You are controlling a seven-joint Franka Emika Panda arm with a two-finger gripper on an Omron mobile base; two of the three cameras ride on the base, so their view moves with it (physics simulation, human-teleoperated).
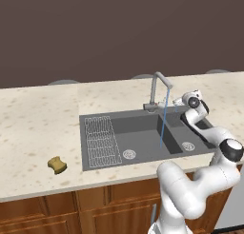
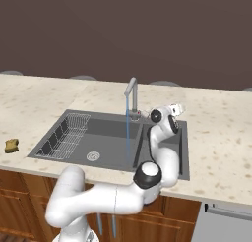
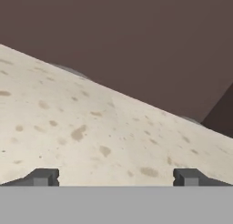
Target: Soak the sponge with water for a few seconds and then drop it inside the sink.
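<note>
In the left base view, the sponge lies flat on the speckled beige counter, left of the sink and near the counter's front edge. The gripper is raised over the sink's back right corner, just right of the grey gooseneck faucet, so the sponge is well apart from it, across the ribbed drainboard and the whole basin. A thin pale-blue stream of water falls from the spout into the basin, between the two round drains. In the right base view, the sponge sits at the far left on the counter, beyond the left end of the sink, while the gripper points right, away from it, with the faucet and the water in between. In the hand view, the two dark fingertips stand far apart at the bottom, wide open and holding nothing, with bare speckled counter ahead of them and a dark brown wall beyond.
</note>
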